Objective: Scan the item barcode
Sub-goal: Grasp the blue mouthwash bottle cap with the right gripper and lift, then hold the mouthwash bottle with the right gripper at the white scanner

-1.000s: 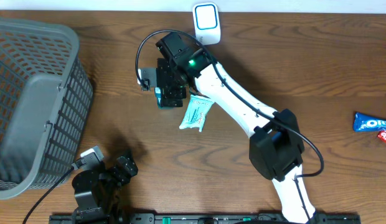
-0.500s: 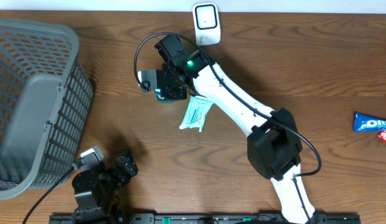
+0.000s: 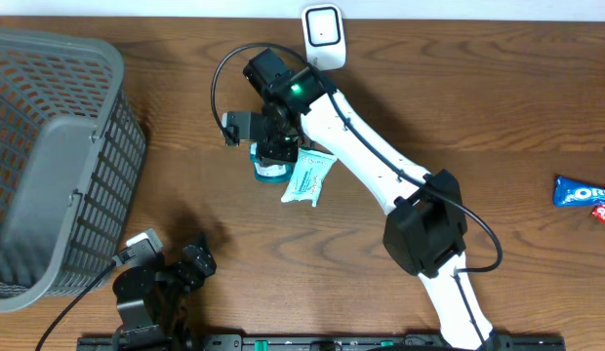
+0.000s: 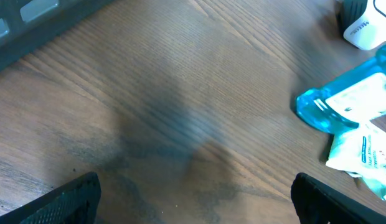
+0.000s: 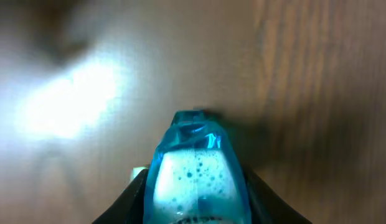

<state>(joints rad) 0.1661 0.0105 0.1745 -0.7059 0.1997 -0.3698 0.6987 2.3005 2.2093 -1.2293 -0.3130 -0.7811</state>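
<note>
A clear blue bottle (image 3: 269, 171) with foamy liquid inside is the item, and my right gripper (image 3: 272, 153) is shut on it just above the table's middle. In the right wrist view the bottle (image 5: 196, 165) sticks out forward between the two dark fingers (image 5: 134, 198), with the right gripper (image 5: 196, 202) clamped on its sides. The white barcode scanner (image 3: 323, 34) stands at the far edge, behind the gripper. My left gripper (image 3: 164, 280) rests open near the front left; its wrist view shows the left gripper (image 4: 196, 202) over bare wood and the bottle (image 4: 342, 99) far off to the right.
A white pouch (image 3: 308, 178) lies right beside the bottle on its right; the left wrist view also catches the pouch (image 4: 361, 155). A large grey basket (image 3: 49, 156) fills the left side. A blue snack pack (image 3: 584, 192) lies at the right edge.
My right gripper has shut on the blue bottle and turned, and the bottle stands upright under it. The left arm has stayed still.
</note>
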